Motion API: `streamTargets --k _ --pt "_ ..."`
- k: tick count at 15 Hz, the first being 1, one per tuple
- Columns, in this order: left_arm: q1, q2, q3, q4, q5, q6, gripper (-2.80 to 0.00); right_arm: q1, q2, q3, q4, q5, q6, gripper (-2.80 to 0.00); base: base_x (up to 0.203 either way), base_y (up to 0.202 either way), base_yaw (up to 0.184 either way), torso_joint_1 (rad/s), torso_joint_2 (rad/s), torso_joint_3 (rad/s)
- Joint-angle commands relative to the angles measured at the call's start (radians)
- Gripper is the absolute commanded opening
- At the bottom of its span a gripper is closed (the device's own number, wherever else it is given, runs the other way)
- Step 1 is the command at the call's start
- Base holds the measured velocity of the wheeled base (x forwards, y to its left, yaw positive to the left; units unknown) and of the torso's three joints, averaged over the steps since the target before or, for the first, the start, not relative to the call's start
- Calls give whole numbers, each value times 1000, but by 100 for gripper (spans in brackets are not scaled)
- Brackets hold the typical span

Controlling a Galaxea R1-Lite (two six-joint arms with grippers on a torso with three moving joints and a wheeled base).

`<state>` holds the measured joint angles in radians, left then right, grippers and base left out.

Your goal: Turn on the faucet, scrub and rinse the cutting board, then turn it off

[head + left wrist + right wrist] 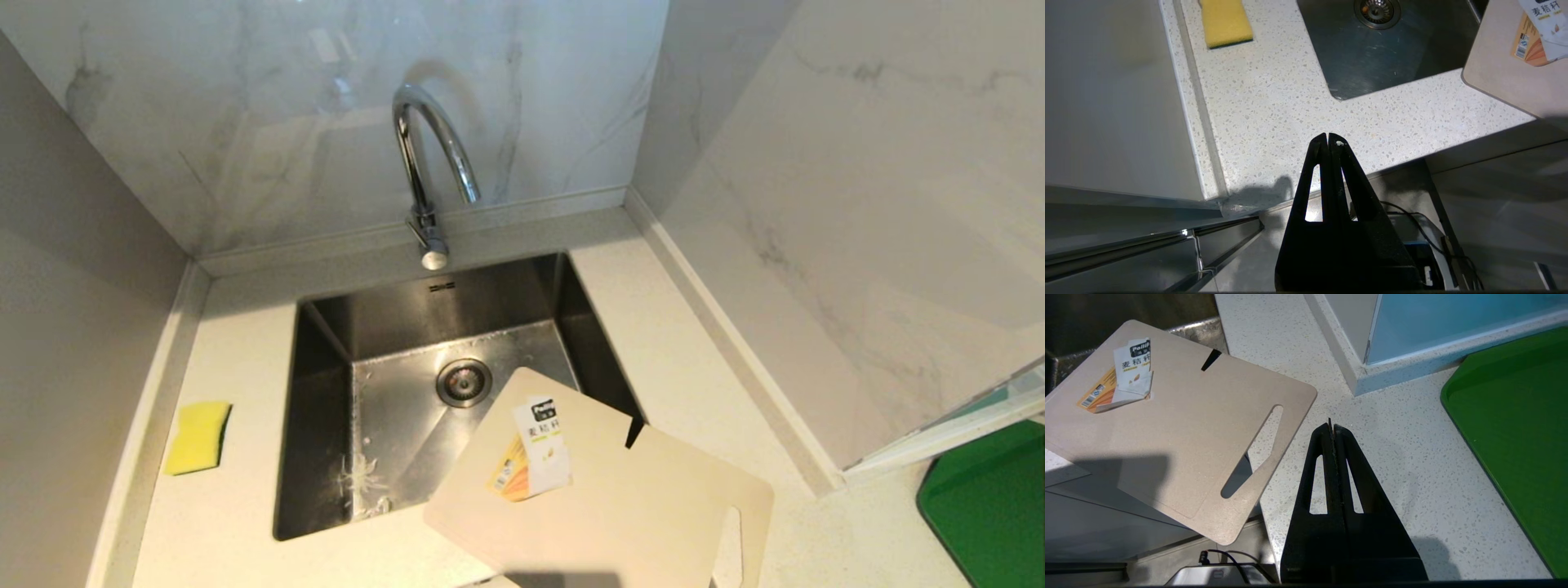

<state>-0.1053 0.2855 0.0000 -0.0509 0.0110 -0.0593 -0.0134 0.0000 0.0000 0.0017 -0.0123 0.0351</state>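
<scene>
Tall gooseneck faucet [424, 163] of mirror-bright chrome. Square steel sink [326, 425], brushed and dull-gleaming, wet-streaked on the floor. Thin beige plastic cutting board [1188, 428], matt and finely grained, just beside the pressed-together right fingertips [1336, 430]; glossy white-and-orange paper label [1122, 375], curling at one edge. Pale speckled stone countertop [1274, 106], smooth, under the left fingertips [1331, 141]. Yellow foam sponge [1224, 22], porous. Polished marble-look wall panels [531, 98]. Smooth green plastic tray [1515, 416].

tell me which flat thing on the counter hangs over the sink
The cutting board: its labelled corner juts over the sink. The sponge lies wholly on the counter to the sink's left.
</scene>
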Motion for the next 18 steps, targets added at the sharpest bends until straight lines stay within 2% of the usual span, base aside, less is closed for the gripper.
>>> streamTargets --k 1,3,4,6,7,18 --pt "-2 0 0 -1 -2 2 -280 0 0 2 0 0 0 -280 0 0 0 0 0 0" --pt "26 4 0 -3 -3 17 -280 0 -1 2 0 0 0 -280 0 0 0 0 0 0" --pt "64 8 0 -6 -11 27 -280 0 0 2 0 0 0 -280 0 0 0 0 0 0" --pt "109 -16 -2 -9 -60 39 -280 0 -1 2 0 0 0 -280 0 0 0 0 0 0" --pt "119 -37 -2 -12 -62 51 -280 0 0 2 0 0 0 -280 0 0 0 0 0 0" --pt "121 -289 2 -17 -63 68 -280 0 -1 2 0 0 0 -280 0 0 0 0 0 0"
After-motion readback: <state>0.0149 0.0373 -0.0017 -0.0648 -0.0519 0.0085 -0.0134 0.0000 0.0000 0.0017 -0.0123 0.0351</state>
